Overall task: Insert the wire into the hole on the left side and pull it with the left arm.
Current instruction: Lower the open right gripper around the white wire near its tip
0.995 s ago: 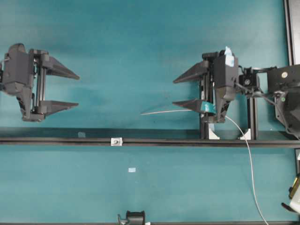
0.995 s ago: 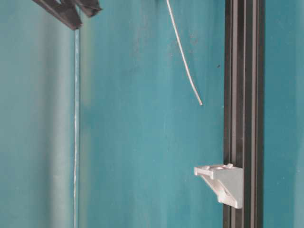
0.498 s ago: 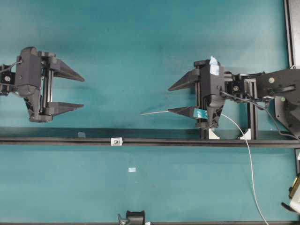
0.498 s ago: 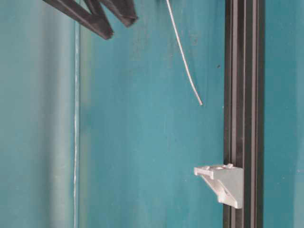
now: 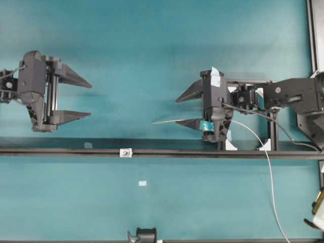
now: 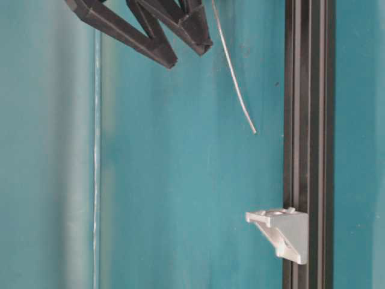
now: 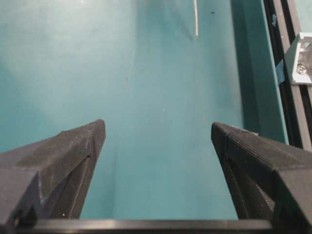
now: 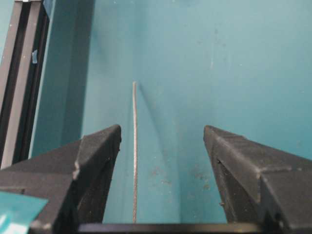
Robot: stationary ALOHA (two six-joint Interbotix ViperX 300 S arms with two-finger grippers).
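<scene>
Both of your grippers stand with fingers wide apart, gripping nothing. Your left gripper hovers over the teal table near its left edge, well apart from the wire. That wire lies between the fingers of your right gripper, close beside the taped finger; you cannot tell whether they touch. Its free tip points left, short of the bracket on the black rail, where the hole sits.

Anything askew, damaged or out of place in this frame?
Nothing stands out. The wire slants up off the mat, its tip short of the bracket on the rail; both the left claw and right claw are open.
</scene>
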